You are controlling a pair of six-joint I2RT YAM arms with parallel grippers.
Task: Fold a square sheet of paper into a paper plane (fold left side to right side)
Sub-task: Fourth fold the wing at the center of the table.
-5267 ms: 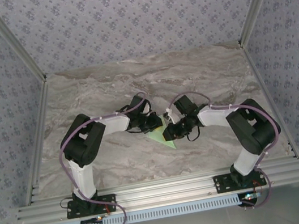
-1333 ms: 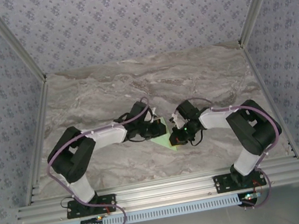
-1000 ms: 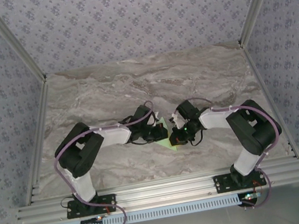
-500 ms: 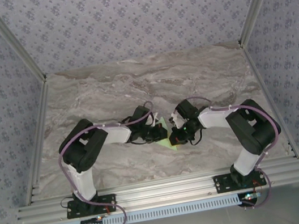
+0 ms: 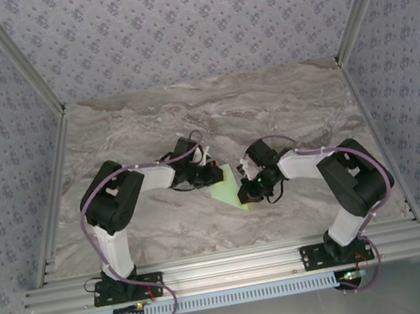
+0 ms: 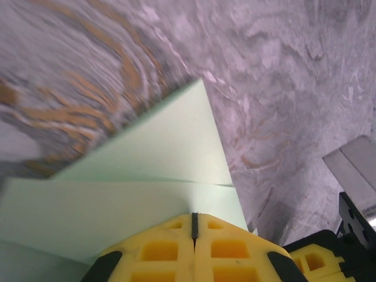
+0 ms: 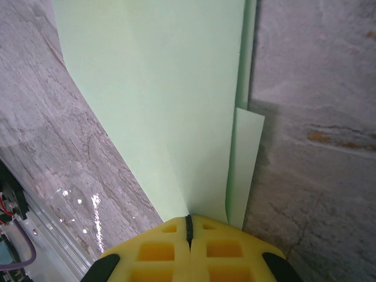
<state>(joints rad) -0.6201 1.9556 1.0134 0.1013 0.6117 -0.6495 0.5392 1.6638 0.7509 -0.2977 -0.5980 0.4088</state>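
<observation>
The pale mint-green sheet of paper (image 5: pixel 227 186) lies folded into a layered, pointed shape on the marble table, between my two grippers. In the left wrist view the paper (image 6: pixel 147 147) shows two overlapping layers with a straight edge across it. My left gripper (image 6: pixel 194 215) is shut, its yellow tips resting on the near layer. From above, this left gripper (image 5: pixel 215 175) sits at the paper's upper left edge. My right gripper (image 7: pixel 188 218) is also shut, tips down on the paper (image 7: pixel 170 88) beside a narrow folded flap (image 7: pixel 247 164). From above, the right gripper (image 5: pixel 243 193) is at the paper's right edge.
The grey marble table (image 5: pixel 266 107) stretches behind the arms. Aluminium posts and patterned walls (image 5: pixel 386 55) close it in on three sides. An aluminium rail (image 5: pixel 228 267) carries both arm bases at the near edge. Part of the right gripper (image 6: pixel 346 247) shows in the left wrist view.
My left gripper has slid back up and to the left, uncovering more of the paper, and its elbow has swung. The right arm has hardly moved. Both grippers stay shut.
</observation>
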